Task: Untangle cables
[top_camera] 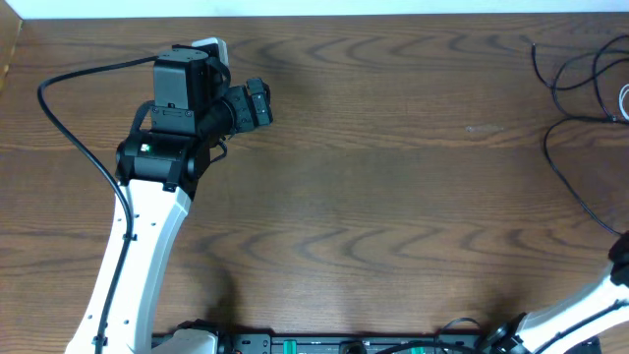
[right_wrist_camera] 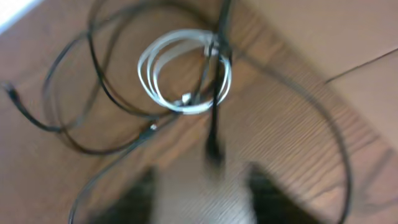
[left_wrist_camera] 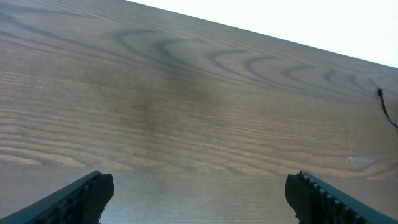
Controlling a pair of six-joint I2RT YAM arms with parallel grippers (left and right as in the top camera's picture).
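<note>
The cables lie at the table's far right: thin black loops (top_camera: 573, 71) and a bit of white cord (top_camera: 624, 98) at the frame edge. In the blurred right wrist view a white coil (right_wrist_camera: 186, 78) lies among black cords (right_wrist_camera: 74, 124), and one black cord crosses the coil and ends in a plug (right_wrist_camera: 213, 149). That plug sits just ahead of my right gripper (right_wrist_camera: 205, 196), which stands open with bare wood between its fingers. My left gripper (left_wrist_camera: 199, 199) is wide open over bare table, far from the cables, at the far left (top_camera: 260, 101).
The left arm's thick black wire (top_camera: 74, 128) arcs over the table's left side. A black cord end (left_wrist_camera: 385, 106) shows at the right edge of the left wrist view. The right arm's white link (top_camera: 575, 320) enters at the bottom right. A pale wall borders the table's far edge.
</note>
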